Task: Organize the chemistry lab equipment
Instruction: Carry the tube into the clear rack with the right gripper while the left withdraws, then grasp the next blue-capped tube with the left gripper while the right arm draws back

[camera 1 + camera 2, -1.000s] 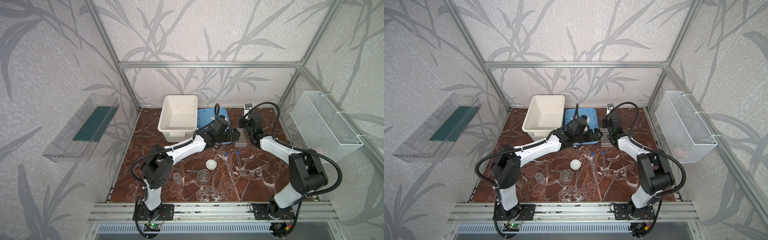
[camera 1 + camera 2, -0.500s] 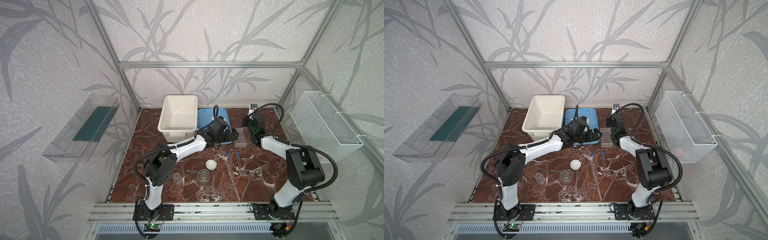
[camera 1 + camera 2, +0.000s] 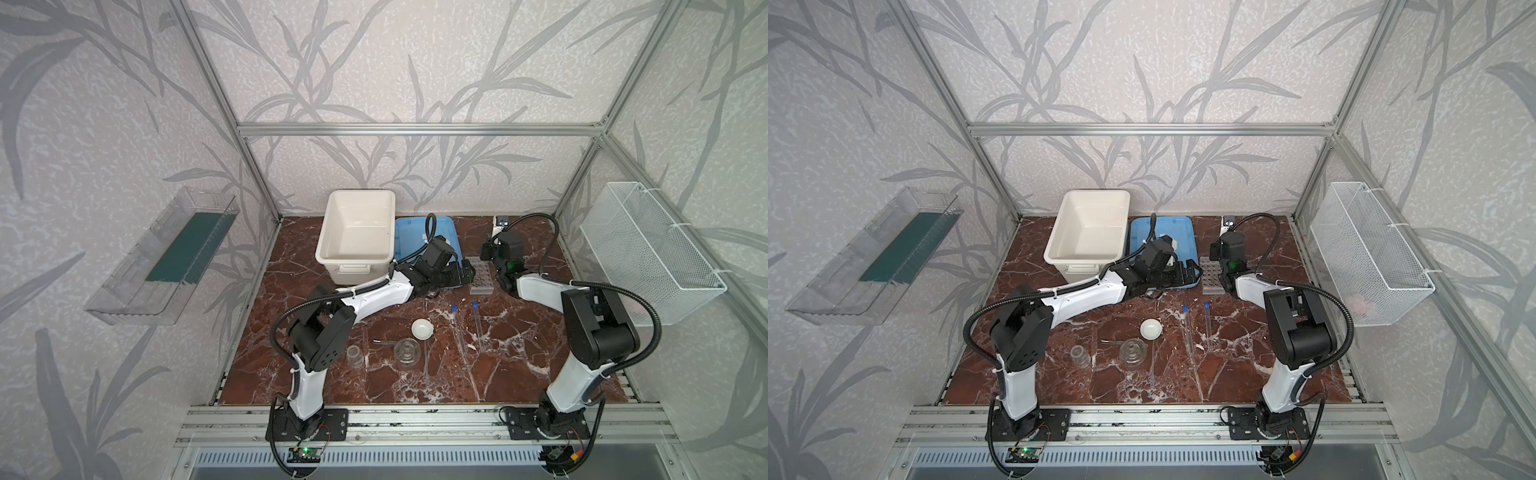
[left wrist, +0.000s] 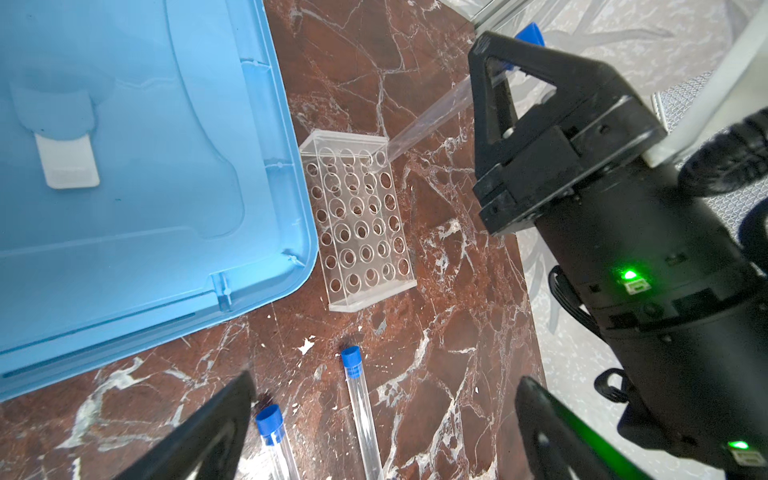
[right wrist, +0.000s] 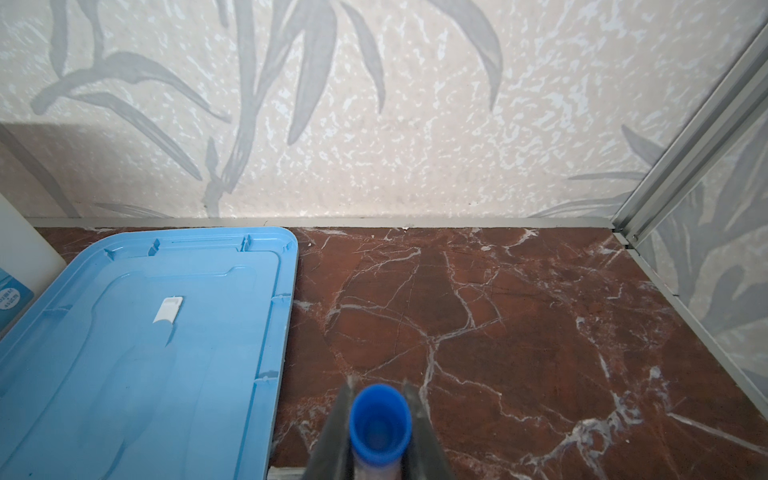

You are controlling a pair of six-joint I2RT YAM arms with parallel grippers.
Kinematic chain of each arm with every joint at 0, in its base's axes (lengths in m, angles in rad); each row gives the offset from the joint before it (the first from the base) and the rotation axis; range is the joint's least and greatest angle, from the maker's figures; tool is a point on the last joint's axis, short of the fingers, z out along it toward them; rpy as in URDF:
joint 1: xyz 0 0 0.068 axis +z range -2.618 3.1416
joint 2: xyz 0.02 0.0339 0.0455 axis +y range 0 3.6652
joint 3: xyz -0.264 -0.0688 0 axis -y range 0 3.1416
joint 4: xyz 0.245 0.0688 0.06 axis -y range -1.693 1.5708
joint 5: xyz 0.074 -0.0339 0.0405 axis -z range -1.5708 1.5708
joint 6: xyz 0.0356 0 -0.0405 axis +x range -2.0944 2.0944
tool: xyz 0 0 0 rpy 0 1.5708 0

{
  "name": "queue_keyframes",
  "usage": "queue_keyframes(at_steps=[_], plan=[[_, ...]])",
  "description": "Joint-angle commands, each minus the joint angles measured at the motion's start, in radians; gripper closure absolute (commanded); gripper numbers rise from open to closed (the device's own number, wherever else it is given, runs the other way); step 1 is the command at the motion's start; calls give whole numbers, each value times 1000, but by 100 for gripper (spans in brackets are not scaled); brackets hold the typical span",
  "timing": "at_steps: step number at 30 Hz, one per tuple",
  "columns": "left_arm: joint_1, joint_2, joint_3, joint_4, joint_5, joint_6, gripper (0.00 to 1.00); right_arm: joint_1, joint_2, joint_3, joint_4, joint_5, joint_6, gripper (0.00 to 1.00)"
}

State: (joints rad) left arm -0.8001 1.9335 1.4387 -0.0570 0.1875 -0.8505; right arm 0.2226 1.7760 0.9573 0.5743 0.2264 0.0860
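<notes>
Three blue-capped test tubes concern us. We see the held test tube point(image 4: 432, 112) pinched just under its blue cap by the right gripper point(image 5: 379, 386), its fingers point(image 5: 415, 419) pressed against both sides. It slants, and its lower end meets the far right corner hole of the clear grid rack point(image 4: 359, 220); we cannot tell how deep it sits.

In both top views the rack stands at the far side of the marble table point(image 3: 519, 374), just right of the blue lid point(image 3: 415, 237), which lies beside the white tub point(image 3: 357, 232).

We find the left gripper point(image 4: 385, 380) spread wide and empty, over the lid's near right corner, just left of the rack.

The left loose tube point(image 3: 459, 336) and the right loose tube point(image 3: 478, 326) lie flat and side by side, nearer than the rack, caps pointing far.

Left of them sits the white dish point(image 3: 422, 329). Nearer stand the wider glass vessel point(image 3: 406, 353) and, further left, the smaller glass vessel point(image 3: 354, 356). The metal tweezers point(image 3: 384, 342) lie between the two.
</notes>
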Motion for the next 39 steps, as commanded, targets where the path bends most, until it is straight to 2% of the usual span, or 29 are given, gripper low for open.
queue_keyframes(at_steps=[1, 5, 7, 11, 16, 17, 22, 27, 30, 33, 39], plan=[[-2, 6, -9, 27, -5, -14, 1, 1, 27, 1, 11, -11, 30, 81], [-2, -5, -20, 29, -17, -12, 1, 2, 29, -6, 12, -44, 31, 74], [-2, -7, -23, 24, -20, -11, 1, 1, 16, -10, 1, -40, 31, 63], [-16, -27, -13, -29, -71, -3, 1, 1, -38, -6, -51, -51, 36, 33], [-56, -94, -6, -148, -143, 9, 1, -23, -164, 15, -215, -100, 103, 12], [-66, -108, -6, -180, -158, 14, 1, -33, -200, 21, -270, -116, 119, 1], [-125, -169, -12, -330, -201, -22, 1, -83, -394, 88, -633, -211, 192, 1], [-173, -176, -18, -418, -176, -95, 7, -112, -558, 184, -1053, -352, 133, 1], [-199, -152, -1, -471, -160, -120, 10, -118, -627, 211, -1255, -425, 146, 1], [-228, -123, 29, -527, -177, -136, 16, -118, -693, 196, -1372, -528, 185, 1], [-255, -56, 15, -538, -189, -196, 28, -118, -787, 100, -1431, -569, 236, 1]])
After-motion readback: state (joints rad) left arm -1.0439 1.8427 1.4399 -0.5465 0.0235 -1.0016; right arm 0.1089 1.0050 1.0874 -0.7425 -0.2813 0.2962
